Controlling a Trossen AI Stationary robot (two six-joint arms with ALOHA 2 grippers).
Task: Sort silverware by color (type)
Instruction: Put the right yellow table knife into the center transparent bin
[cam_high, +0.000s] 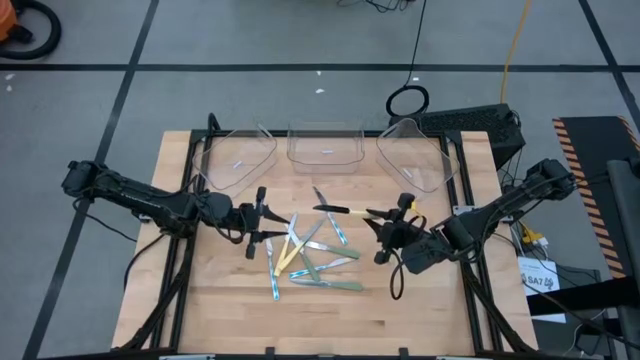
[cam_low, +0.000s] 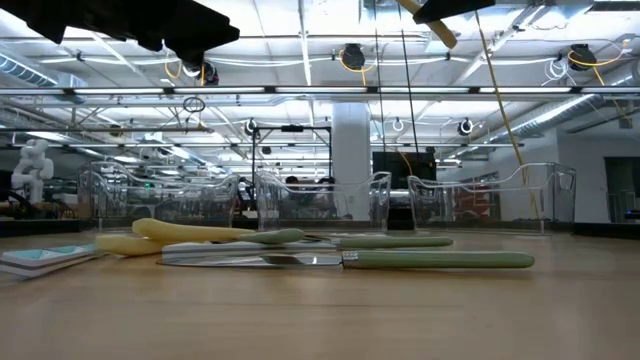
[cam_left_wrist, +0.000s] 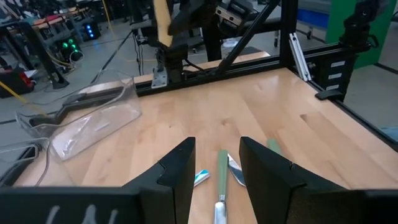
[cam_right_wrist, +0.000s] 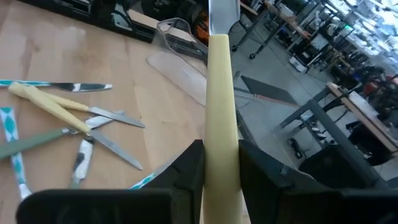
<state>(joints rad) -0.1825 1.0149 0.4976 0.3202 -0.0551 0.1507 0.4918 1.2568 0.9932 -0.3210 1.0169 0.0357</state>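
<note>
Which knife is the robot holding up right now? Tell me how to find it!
Start at the three clear trays along the far edge of the wooden table. Just in front of the right-hand tray, the right gripper is shut on a yellow-handled knife. Unlike the other silverware lying flat in the pile, this one is lifted off the table.

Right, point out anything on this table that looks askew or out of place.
The silverware lies in a crossed heap mid-table, colours mixed, some overlapping. All three clear trays at the far edge look empty. The right gripper holds a yellow-handled knife above the table; the left gripper hangs open over the heap.
</note>
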